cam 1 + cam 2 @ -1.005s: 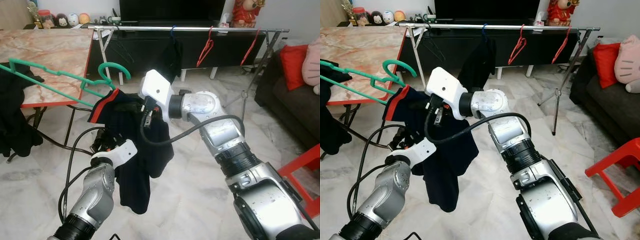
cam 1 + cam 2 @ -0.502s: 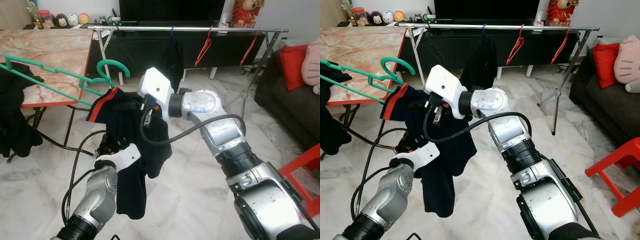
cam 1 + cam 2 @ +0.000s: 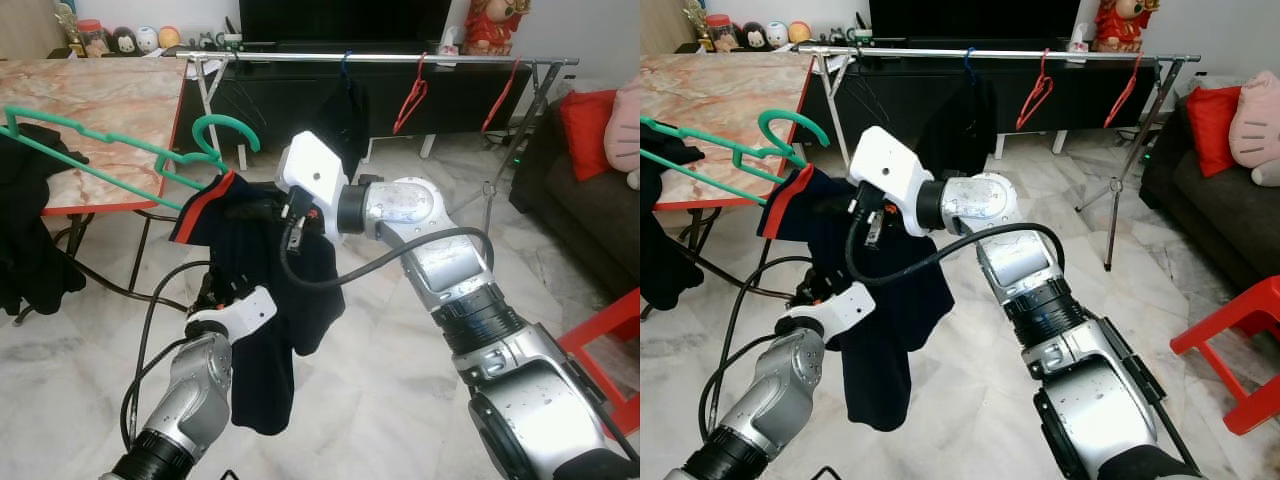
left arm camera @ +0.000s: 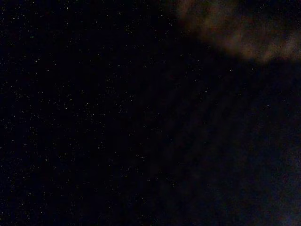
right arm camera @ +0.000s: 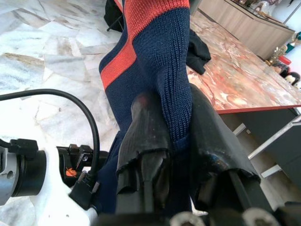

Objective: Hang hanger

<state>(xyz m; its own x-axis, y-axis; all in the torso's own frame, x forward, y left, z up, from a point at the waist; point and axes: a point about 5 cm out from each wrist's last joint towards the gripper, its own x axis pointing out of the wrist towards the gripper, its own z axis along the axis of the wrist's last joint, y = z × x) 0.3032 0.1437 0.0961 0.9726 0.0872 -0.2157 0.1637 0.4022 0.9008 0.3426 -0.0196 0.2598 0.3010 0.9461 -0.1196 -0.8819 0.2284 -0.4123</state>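
A green plastic hanger (image 3: 100, 160) slants down from the left, its hook (image 3: 226, 132) just above the red-trimmed collar of a navy knit garment (image 3: 265, 290). One hanger end seems to sit inside that collar. My right gripper (image 5: 181, 103) is shut on the navy knit near its red stripe (image 5: 141, 28), holding the garment up in mid-air over the floor. My left arm's wrist (image 3: 232, 314) presses against the garment's hanging lower part, and the cloth hides its fingers. The left wrist view is nearly black.
A metal clothes rail (image 3: 380, 58) runs across the back with two red hangers (image 3: 408, 100) and a dark garment (image 3: 347, 112) on it. A marble-top table (image 3: 90, 100) with black clothes (image 3: 30, 230) stands left. A dark sofa (image 3: 585, 200) and a red stool (image 3: 610, 340) are on the right.
The hanger's hook and the garment's collar have risen slightly. My left wrist has shifted a little against the cloth, and the lower part of the garment hangs narrower.
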